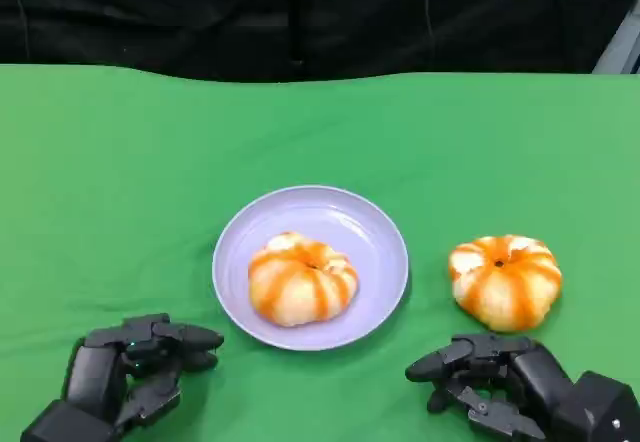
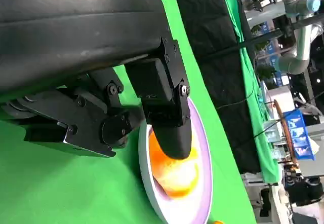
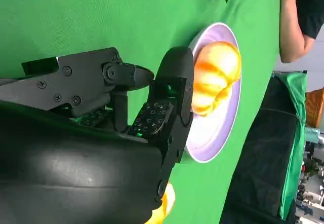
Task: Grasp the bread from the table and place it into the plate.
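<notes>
A lavender plate (image 1: pixel 372 227) sits mid-table with one orange-striped bread (image 1: pixel 300 280) lying in it. A second orange-striped bread (image 1: pixel 505 280) rests on the green cloth to the plate's right. My right hand (image 1: pixel 500 384) lies just in front of that second bread, fingers apart and empty, not touching it. My left hand (image 1: pixel 140 367) lies in front and to the left of the plate, also empty. The left wrist view has the left hand (image 2: pixel 126 97) before the plate (image 2: pixel 205 158) and its bread (image 2: pixel 174 178). The right wrist view shows the right hand (image 3: pixel 152 122), the plate (image 3: pixel 212 133), its bread (image 3: pixel 215 77) and the loose bread (image 3: pixel 165 203).
Green cloth (image 1: pixel 120 192) covers the table, with a black backdrop (image 1: pixel 300 12) behind its far edge. A person's arm (image 3: pixel 293 21) is beside the table in the right wrist view. Open cloth lies to the left of and behind the plate.
</notes>
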`<act>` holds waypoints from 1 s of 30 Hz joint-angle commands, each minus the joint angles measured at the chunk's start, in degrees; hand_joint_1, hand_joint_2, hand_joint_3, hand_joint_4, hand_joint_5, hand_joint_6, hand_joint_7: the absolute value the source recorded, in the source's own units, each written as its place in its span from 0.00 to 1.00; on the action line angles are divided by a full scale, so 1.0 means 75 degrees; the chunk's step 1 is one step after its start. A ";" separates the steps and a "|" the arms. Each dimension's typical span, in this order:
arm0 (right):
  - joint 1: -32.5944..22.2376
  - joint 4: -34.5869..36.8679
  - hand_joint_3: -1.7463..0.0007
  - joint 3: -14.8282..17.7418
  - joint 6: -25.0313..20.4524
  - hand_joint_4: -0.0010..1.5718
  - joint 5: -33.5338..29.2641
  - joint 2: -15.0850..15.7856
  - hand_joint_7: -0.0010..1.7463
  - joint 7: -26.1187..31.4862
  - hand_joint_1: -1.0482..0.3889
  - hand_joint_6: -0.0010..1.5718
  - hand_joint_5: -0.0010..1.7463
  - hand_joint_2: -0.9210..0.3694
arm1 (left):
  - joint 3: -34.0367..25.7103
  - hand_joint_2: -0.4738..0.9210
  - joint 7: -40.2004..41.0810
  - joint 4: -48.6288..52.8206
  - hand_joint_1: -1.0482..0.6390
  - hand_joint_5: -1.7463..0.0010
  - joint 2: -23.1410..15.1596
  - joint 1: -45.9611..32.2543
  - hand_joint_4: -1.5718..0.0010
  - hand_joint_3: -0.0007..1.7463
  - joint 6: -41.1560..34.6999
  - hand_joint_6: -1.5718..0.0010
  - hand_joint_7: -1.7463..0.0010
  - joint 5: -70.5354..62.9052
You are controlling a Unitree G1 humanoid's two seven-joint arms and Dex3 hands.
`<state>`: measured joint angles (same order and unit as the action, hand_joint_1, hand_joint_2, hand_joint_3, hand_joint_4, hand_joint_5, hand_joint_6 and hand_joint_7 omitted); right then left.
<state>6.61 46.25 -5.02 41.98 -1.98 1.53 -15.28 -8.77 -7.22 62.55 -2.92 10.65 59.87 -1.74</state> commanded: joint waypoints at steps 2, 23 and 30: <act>-0.0133 0.0066 0.77 0.0074 -0.0222 0.50 0.0038 0.0154 0.22 -0.0032 0.69 0.69 0.68 0.00 | 0.0133 0.70 -0.0261 0.0002 0.68 0.22 -0.0208 -0.0019 0.38 0.68 0.0104 0.30 0.38 0.0055; -0.0233 -0.0082 0.78 0.0087 -0.0229 0.50 0.0031 0.0210 0.22 -0.0017 0.68 0.68 0.69 0.00 | 0.0327 0.65 -0.0266 -0.0146 0.67 0.16 -0.0171 -0.0194 0.40 0.75 0.0135 0.33 0.32 0.0063; -0.0304 -0.0213 0.77 0.0104 -0.0283 0.50 0.0084 0.0218 0.22 -0.0037 0.68 0.68 0.69 0.00 | 0.0337 0.63 -0.0728 -0.0098 0.65 0.17 -0.0126 -0.0225 0.40 0.76 0.0162 0.34 0.32 0.0338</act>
<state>5.53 44.44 -4.97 41.02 -1.72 1.91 -15.45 -6.28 -10.46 61.80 -3.35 9.48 60.22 -0.87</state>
